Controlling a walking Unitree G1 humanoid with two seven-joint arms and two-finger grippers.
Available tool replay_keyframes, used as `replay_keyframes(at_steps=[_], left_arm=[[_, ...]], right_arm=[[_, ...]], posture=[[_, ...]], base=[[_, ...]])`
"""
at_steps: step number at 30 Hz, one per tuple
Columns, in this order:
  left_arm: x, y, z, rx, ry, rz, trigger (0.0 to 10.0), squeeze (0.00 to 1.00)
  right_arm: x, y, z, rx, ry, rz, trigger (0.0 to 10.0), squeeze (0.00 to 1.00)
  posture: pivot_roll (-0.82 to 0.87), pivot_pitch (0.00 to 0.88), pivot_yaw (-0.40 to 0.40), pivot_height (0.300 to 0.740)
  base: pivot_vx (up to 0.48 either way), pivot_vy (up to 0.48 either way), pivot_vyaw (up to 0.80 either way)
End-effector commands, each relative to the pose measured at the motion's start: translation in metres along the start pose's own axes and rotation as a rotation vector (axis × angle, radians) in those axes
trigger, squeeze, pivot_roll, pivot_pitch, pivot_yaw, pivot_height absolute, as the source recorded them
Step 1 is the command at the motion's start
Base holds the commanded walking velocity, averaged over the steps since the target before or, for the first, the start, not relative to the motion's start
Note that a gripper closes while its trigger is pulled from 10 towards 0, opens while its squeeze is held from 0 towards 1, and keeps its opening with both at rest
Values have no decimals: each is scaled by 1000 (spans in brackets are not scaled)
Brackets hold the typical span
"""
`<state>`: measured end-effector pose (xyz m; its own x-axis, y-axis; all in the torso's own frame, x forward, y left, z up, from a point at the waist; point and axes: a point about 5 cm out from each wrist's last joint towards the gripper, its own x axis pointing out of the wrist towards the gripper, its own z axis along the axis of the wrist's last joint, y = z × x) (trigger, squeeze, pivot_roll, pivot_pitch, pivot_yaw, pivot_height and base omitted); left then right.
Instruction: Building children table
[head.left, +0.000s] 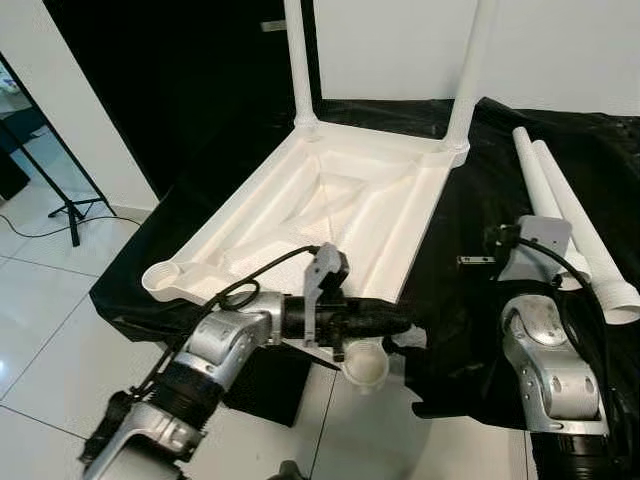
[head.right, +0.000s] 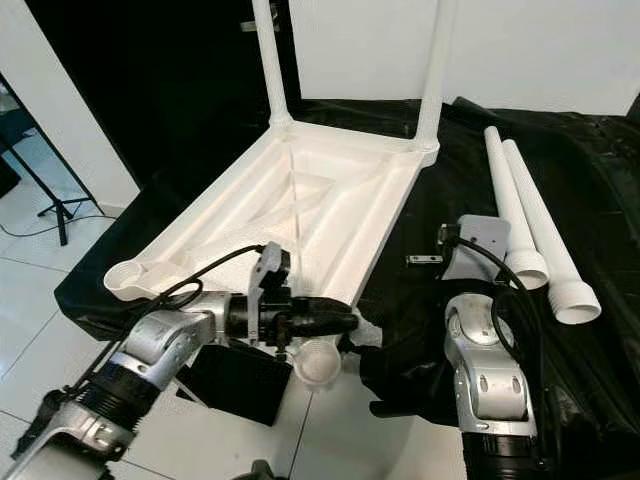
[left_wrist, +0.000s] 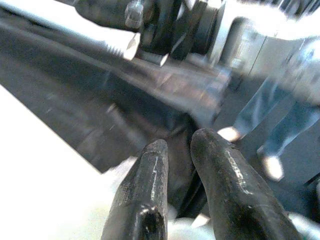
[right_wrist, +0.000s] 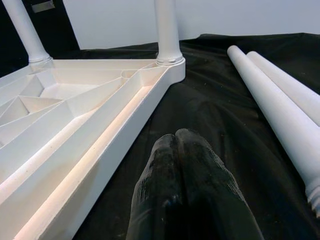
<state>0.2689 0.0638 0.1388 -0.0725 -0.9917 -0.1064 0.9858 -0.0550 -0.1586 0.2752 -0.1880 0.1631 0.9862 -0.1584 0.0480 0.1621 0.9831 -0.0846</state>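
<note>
Nearest the robot, the left gripper (head.left: 405, 322) reaches across the front edge of the white moulded-plastic tabletop (head.left: 340, 200), which lies upside down on a wrinkled, glossy black cloth (head.left: 470, 300); its two black fingers sit close together with only a narrow gap and hold nothing, their tips just beside the tabletop's near right round leg socket (head.left: 365, 367), an open cup of smooth white plastic. The matching near left socket (head.left: 165, 277) stands at the tabletop's other front corner. The tabletop's underside is ribbed, with raised ridges forming triangular cells. To the right of the tabletop, the right gripper (right_wrist: 175, 137) hovers over bare cloth with its fingers pressed fully together, gripping nothing. Further right lie two loose white tubular plastic legs (head.left: 565, 215), side by side and touching, smooth, with flared ends. At the tabletop's far corners, two fitted white legs (head.left: 298, 60) stand upright. Beyond the left side of the tabletop, a black tripod stand (head.left: 60, 180) rests on white floor tiles (head.left: 40, 300).
</note>
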Motion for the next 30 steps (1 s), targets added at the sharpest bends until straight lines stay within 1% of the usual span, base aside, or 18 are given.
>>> replay_keyframes(at_steps=[1,2,3,5,6,8,9,12,14,16,19,25,26,27,28,29,30], left_arm=[[1,-3,-4,29,26,-44,10000,0],[-7,4,-7,125,57,-24,10000,0],[-10,5,-7,149,64,-28,10000,0],[-14,6,-6,166,63,-29,10000,0],[-15,6,-6,166,62,-27,10000,243],[-15,6,-6,167,62,-26,10000,243],[-17,6,-6,167,65,-25,10000,1000],[-18,5,-6,172,72,-26,10000,1000],[-23,4,-8,162,101,-45,10000,1000],[-23,4,-8,162,101,-45,10000,1000],[-35,1,-13,129,161,-98,10000,1000],[-40,1,-16,131,195,-113,10000,1000],[-44,0,-18,126,218,-126,10000,655],[-44,0,-18,126,218,-126,10000,655],[-50,-1,-18,111,243,-150,10000,0],[-50,-1,-18,111,243,-150,10000,0],[-55,-3,-18,98,259,-168,10000,0]], right_arm=[[0,2,0,6,7,7,10000,0],[0,2,0,6,8,8,10000,0],[0,2,0,7,9,9,10000,0],[-1,2,-1,7,12,10,10000,0],[-1,2,-2,8,13,11,10000,0],[-1,2,-2,8,14,11,10000,0],[-1,3,-2,9,14,11,10000,0],[-1,3,-2,9,15,11,10000,0],[0,3,-2,11,15,11,10000,0],[0,3,-2,11,15,11,10000,0],[0,3,-3,11,16,10,10000,0],[0,3,-3,13,17,9,10000,0],[0,3,-3,14,18,9,10000,0],[0,3,-3,14,18,9,10000,0],[0,2,-3,14,20,9,10000,0],[0,2,-3,14,20,9,10000,0],[0,2,-4,15,23,8,10000,0]], posture=[[86,0,50,740],[88,0,47,740],[88,0,47,740],[89,0,47,740],[91,0,47,740],[91,0,47,740],[90,0,47,740],[91,0,47,740],[93,0,47,740],[93,0,47,740],[93,0,48,740],[93,0,47,740],[93,0,47,740],[93,0,47,740],[93,0,47,740],[93,0,47,740],[93,0,47,740]], base=[[0,0,0],[0,0,0],[0,0,0],[0,0,0],[0,0,0],[0,0,0],[0,0,0],[0,0,0],[0,0,0],[0,0,0],[0,0,0],[0,0,0],[0,0,0],[0,0,0],[0,0,0],[0,0,0],[0,0,0]])
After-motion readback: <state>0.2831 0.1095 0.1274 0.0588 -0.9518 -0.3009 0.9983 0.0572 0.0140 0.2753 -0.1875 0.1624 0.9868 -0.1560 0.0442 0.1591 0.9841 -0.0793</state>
